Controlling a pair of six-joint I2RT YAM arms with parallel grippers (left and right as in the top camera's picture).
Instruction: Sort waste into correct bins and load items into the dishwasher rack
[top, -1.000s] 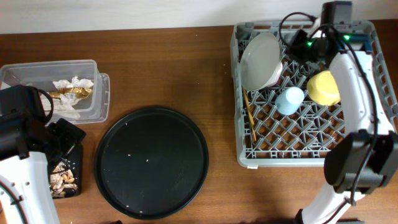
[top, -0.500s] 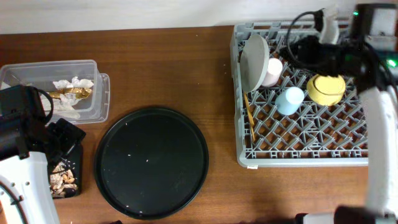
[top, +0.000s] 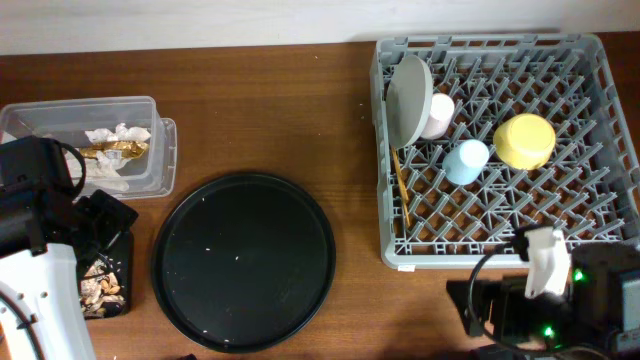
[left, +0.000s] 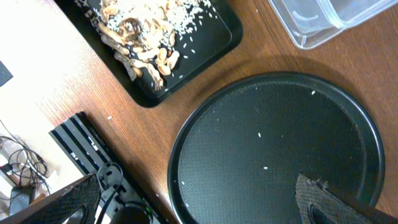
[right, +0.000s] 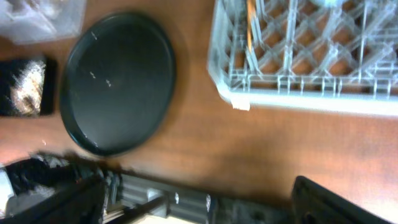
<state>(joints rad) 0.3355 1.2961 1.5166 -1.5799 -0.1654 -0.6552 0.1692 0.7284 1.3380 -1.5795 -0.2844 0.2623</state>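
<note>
The grey dishwasher rack (top: 480, 258) at the right holds the white plate (top: 408, 100) standing on edge, the pink cup (top: 438, 115), the light-blue cup (top: 466, 161), the yellow bowl (top: 525, 140) and the chopsticks (top: 401, 185). White paper scraps (top: 118, 133) and the gold wrapper (top: 112, 150) lie in the clear tub (top: 150, 170). Beige food scraps (left: 143, 43) fill the small black tray (left: 217, 37). My left gripper (left: 193, 211) hangs open and empty over the round tray's near-left rim. My right gripper (right: 199, 205) is open and empty, high over the table's front edge below the rack.
A large round black tray (top: 243, 260) with a few rice grains sits mid-table. The left arm (top: 40, 210) covers part of the small black tray. The right arm (top: 545, 300) hangs over the front edge. A black rail (left: 93, 155) runs along the table's edge.
The right arm pulled out of the rack's far side and swung back to the table's front edge. The plate now stands on edge in the rack. The left arm has not moved.
</note>
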